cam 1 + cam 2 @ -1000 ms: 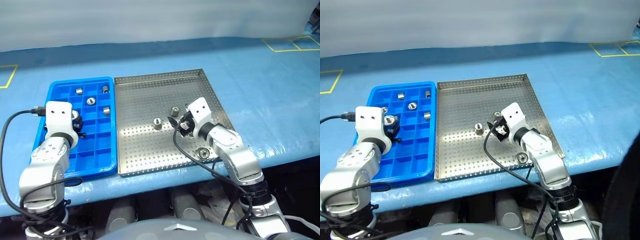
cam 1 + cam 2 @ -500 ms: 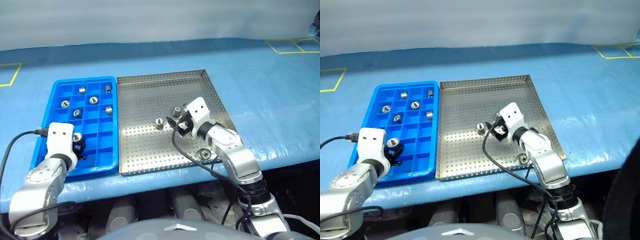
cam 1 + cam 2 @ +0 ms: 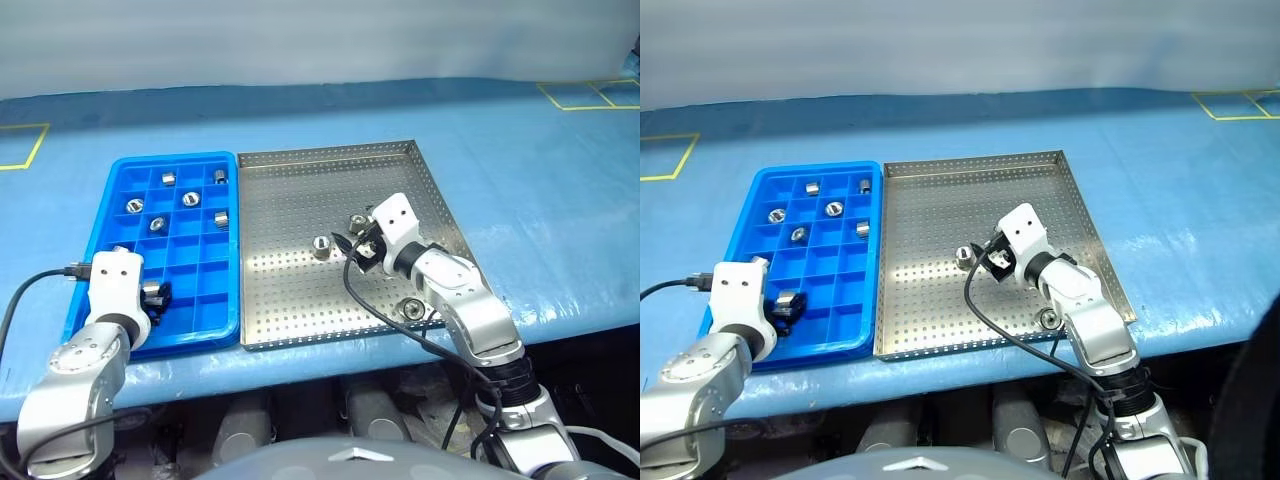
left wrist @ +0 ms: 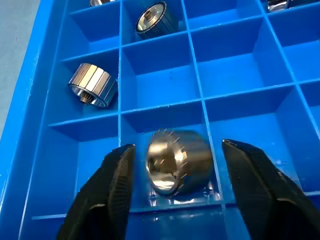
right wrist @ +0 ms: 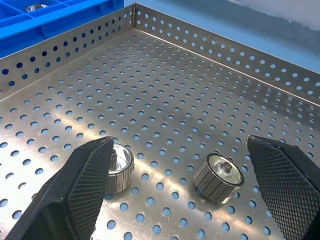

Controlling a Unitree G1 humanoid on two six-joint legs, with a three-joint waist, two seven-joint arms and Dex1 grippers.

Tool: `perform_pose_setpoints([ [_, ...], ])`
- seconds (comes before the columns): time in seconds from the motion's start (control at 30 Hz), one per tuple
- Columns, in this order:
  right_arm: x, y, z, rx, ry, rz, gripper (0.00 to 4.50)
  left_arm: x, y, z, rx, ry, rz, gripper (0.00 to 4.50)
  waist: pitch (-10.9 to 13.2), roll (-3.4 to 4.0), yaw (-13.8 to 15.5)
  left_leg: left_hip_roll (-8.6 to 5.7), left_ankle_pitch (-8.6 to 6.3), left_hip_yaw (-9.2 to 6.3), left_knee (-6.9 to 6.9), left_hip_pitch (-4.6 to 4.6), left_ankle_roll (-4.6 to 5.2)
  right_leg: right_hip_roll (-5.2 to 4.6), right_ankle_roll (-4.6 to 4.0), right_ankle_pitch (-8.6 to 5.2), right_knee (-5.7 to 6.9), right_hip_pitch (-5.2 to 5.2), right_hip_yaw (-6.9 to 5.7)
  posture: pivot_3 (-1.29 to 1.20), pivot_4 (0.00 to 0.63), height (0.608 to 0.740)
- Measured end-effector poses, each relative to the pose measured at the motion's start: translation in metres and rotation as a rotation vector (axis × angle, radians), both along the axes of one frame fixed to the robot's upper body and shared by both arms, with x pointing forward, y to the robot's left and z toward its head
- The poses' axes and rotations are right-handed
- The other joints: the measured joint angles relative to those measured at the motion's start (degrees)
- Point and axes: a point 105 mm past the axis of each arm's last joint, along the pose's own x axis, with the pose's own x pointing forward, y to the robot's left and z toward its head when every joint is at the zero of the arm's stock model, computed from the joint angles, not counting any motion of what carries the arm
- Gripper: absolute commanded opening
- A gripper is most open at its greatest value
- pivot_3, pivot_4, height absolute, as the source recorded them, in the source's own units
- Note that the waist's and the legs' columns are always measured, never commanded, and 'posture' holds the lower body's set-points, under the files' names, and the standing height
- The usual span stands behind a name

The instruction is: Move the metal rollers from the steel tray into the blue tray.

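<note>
Rollers: two are lying in the steel tray [image 3: 300, 190] just ahead of the right gripper [image 5: 185, 180], one [image 5: 219, 177] between its spread fingers, axis tilted up. Left gripper [image 4: 176, 172] is standing spread around a roller [image 4: 179, 161] sitting in a near cell of the blue tray [image 3: 110, 195]. Right arm is nearer for the next pick.

Both eye views look down and forward from above the near edge of the desk [image 3: 520, 150], sharing the blue tray [image 3: 100, 200] and, beside it, the steel tray [image 3: 300, 290]. The left wrist view sits close over blue tray compartments; the right wrist view skims low across the steel tray toward the blue tray.
</note>
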Motion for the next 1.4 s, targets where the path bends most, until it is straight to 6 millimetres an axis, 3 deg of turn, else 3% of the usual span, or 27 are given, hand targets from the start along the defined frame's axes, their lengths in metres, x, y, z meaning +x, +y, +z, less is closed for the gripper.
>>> perform_pose_setpoints([
  [0.13,0.0,0.0,0.0,-0.001,0.001,0.0,4.5,0.013,-0.002,0.015,-0.032,-0.099,0.0,3.64,0.0,0.0,0.26,0.0,0.0,-0.01,0.0,0.0,0.0,0.0,0.0,0.01,0.01,0.0,-0.02,-0.13,0.15,0.74],
  [0.2,0.0,0.0,-0.001,-0.001,0.003,0.001,4.5,0.023,-0.014,0.028,-0.077,-0.173,-0.062,3.64,-0.01,-0.01,0.46,-0.01,0.0,-0.01,0.0,0.0,0.0,-0.02,-0.01,0.01,0.0,0.01,-0.03,-0.13,0.15,0.74],
  [0.37,-0.004,-0.002,-0.001,-0.022,0.008,0.035,4.5,0.047,-0.089,0.05,-0.259,-0.265,-0.442,3.64,-0.02,-0.01,0.5,-0.08,-0.03,0.03,0.01,-0.01,0.05,-0.05,0.1,0.07,-0.08,0.04,-0.01,-0.18,0.15,0.74],
  [0.47,-0.013,-0.011,-0.003,-0.049,0.02,0.064,4.5,0.056,-0.114,0.043,-0.282,-0.221,-0.57,3.64,-0.02,-0.01,-0.06,-0.04,-0.03,0.03,-0.03,0.0,0.06,0.02,0.09,0.06,-0.09,0.03,-0.01,-0.22,0.15,0.74],
  [0.7,-0.032,-0.032,-0.005,-0.074,0.03,0.054,4.5,0.083,-0.147,0.004,-0.316,-0.09,-0.691,3.64,-0.01,-0.02,-2.35,-0.04,-0.03,0.09,-0.01,-0.01,0.08,0.11,0.13,0.06,-0.13,0.04,0.09,-0.29,0.15,0.74],
  [0.9,-0.036,-0.033,-0.001,-0.066,0.014,0.042,4.5,0.093,-0.18,-0.001,-0.367,-0.073,-0.809,3.64,-0.02,-0.02,-5.32,-0.05,-0.03,0.11,0.0,-0.01,0.09,0.2,0.29,0.1,-0.13,0.05,0.27,-0.34,0.15,0.74],
  [1.13,-0.038,-0.036,-0.007,-0.064,0.028,0.011,4.5,0.095,-0.181,-0.015,-0.34,-0.014,-0.812,3.64,-0.02,-0.01,-8.64,-0.07,-0.04,0.12,0.01,0.01,0.11,0.23,0.39,0.09,-0.08,0.05,0.41,-0.34,0.15,0.74],
  [1.4,-0.035,-0.036,-0.004,-0.056,0.011,-0.008,4.5,0.107,-0.184,-0.019,-0.248,-0.009,-0.791,3.64,-0.04,0.01,-9.55,-0.13,-0.04,0.12,0.03,0.09,0.13,0.21,0.48,0.11,-0.08,0.13,0.49,-0.34,0.15,0.74],
])
